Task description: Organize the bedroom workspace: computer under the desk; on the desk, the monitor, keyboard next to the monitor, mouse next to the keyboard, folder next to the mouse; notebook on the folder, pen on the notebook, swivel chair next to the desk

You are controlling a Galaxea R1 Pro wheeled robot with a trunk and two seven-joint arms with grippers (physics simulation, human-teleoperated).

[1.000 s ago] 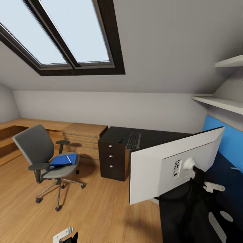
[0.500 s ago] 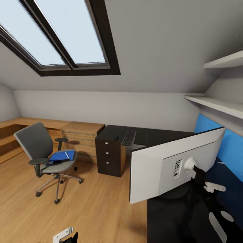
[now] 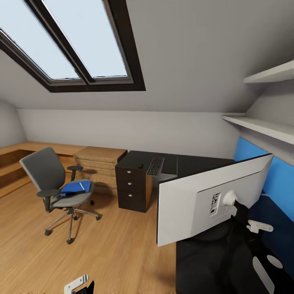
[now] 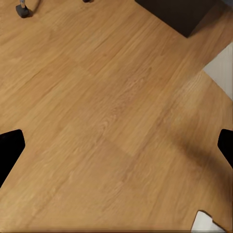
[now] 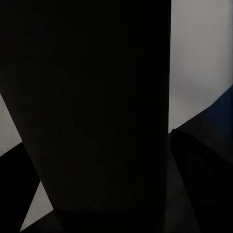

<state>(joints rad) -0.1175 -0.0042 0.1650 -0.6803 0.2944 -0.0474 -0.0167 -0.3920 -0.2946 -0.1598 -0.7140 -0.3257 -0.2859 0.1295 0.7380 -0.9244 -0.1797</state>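
The wide monitor (image 3: 196, 204) hangs close in front of me, its pale back toward me, and my right gripper (image 3: 240, 212) is shut on the dark stand (image 5: 97, 107) behind it. Low at the view's bottom, my left gripper (image 3: 79, 286) hangs open over the floor, its black fingertips (image 4: 9, 150) wide apart. The black desk (image 3: 134, 158) stands ahead with the keyboard (image 3: 155, 166) and the small black mouse (image 3: 141, 166) on it. Left of the desk, the grey swivel chair (image 3: 41, 171) carries the blue folder (image 3: 74, 188). A light grey corner (image 3: 166, 178) under the desk top looks like the computer.
A light wooden drawer cabinet (image 3: 98, 163) and a long wooden bench stand left of the desk along the wall. White shelves (image 3: 261, 122) and a blue panel (image 3: 277, 171) are at the right. Wooden floor (image 4: 111, 121) lies between me and the chair, and a chair caster (image 4: 22, 9) shows nearby.
The whole view has barely shifted with my base: the desk and chair now sit at about the same size and place. The monitor has kept its place in my right gripper.
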